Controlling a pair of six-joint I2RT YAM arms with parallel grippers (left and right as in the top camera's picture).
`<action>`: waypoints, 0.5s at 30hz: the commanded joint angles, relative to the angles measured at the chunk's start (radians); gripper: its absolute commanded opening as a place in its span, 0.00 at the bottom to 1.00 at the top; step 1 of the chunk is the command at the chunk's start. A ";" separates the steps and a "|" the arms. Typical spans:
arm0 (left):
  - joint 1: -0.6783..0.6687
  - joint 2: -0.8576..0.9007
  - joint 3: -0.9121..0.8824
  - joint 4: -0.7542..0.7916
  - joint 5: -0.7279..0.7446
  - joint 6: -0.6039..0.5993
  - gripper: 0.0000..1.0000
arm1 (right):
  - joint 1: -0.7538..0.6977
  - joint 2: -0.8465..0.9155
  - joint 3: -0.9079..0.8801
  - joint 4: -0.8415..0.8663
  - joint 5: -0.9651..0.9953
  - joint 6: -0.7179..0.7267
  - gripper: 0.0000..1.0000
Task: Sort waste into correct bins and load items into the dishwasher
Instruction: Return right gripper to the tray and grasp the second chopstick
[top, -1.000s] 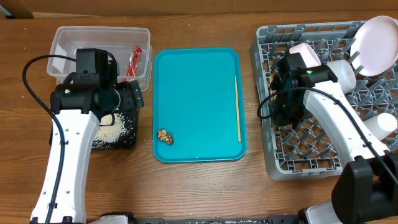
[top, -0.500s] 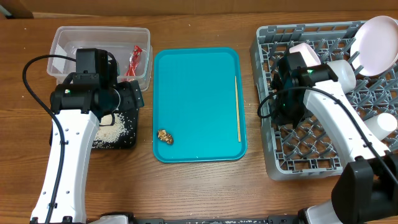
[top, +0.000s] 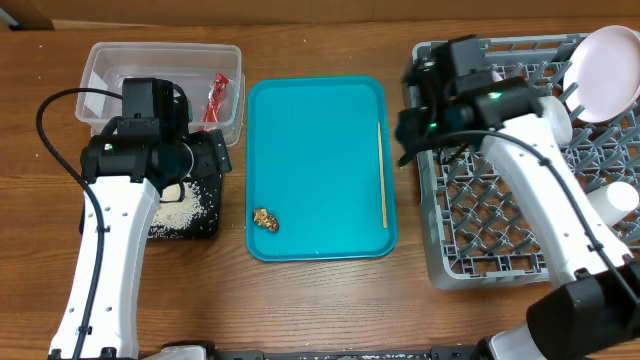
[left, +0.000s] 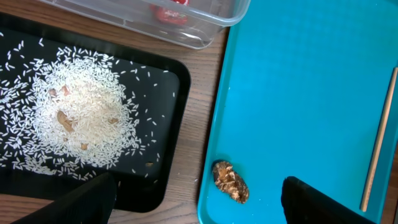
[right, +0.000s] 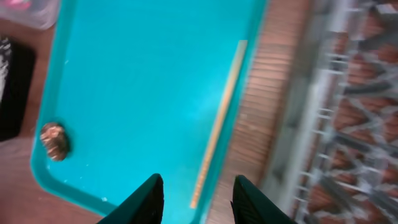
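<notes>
The right arm (top: 530, 170) leans over the right edge of the tray (top: 310, 140), right pincer (right: 196, 199) spread and empty above the chopstick (top: 382, 175) lying along that edge. Left of the tray, the left arm (top: 115, 230) bends down, left pincer (left: 199, 194) wide apart.

white arm links (top: 112, 250); black joints (top: 150, 100), green leds (top: 493, 97); black cables (top: 42, 120); black gripper fingers (right: 147, 202)

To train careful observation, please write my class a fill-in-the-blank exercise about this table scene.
The serving tray holding the brown lump is coloured ___.
The rice lies in a shallow tray coloured ___.
The wrapper in the clear tub is ___.
Missing words: teal; black; red.
</notes>
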 joint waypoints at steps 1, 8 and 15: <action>0.002 0.006 0.008 -0.002 0.008 -0.013 0.87 | 0.055 0.102 -0.002 0.016 0.006 0.021 0.40; 0.002 0.006 0.008 -0.003 0.007 -0.013 0.87 | 0.095 0.267 -0.019 0.012 0.045 0.084 0.43; 0.002 0.006 0.008 -0.003 0.007 -0.013 0.87 | 0.095 0.385 -0.019 0.013 0.066 0.100 0.43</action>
